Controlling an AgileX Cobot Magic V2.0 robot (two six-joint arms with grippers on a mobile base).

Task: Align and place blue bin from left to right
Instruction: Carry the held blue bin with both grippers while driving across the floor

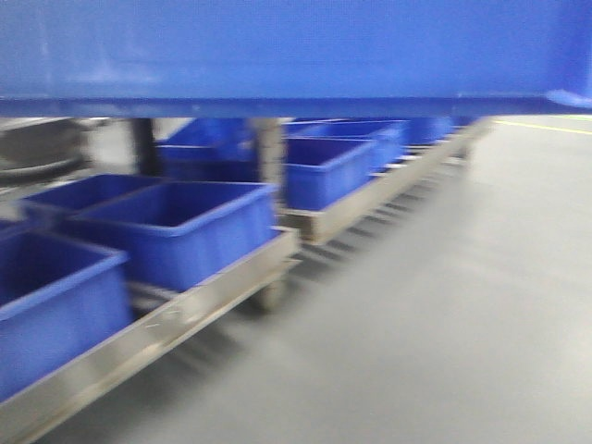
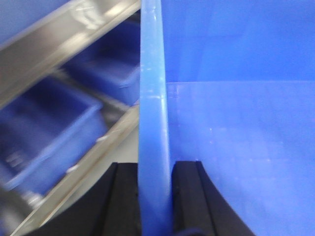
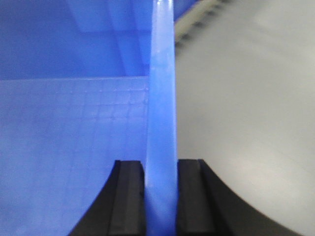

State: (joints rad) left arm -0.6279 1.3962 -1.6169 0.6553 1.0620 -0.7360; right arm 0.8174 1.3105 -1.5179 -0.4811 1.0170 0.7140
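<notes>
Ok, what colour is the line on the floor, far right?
Yellow; the thin painted floor line shows best in the exterior front-facing view.

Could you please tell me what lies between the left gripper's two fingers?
The blue bin's wall edge lies there. It runs upright between the left gripper's black fingers, which close on it from both sides. The left wrist view shows this.

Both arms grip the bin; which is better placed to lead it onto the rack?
Left, probably. The left gripper clamps the blue bin wall beside the rack and its tubs; the right gripper clamps the wall facing the floor. Both must move together.
</notes>
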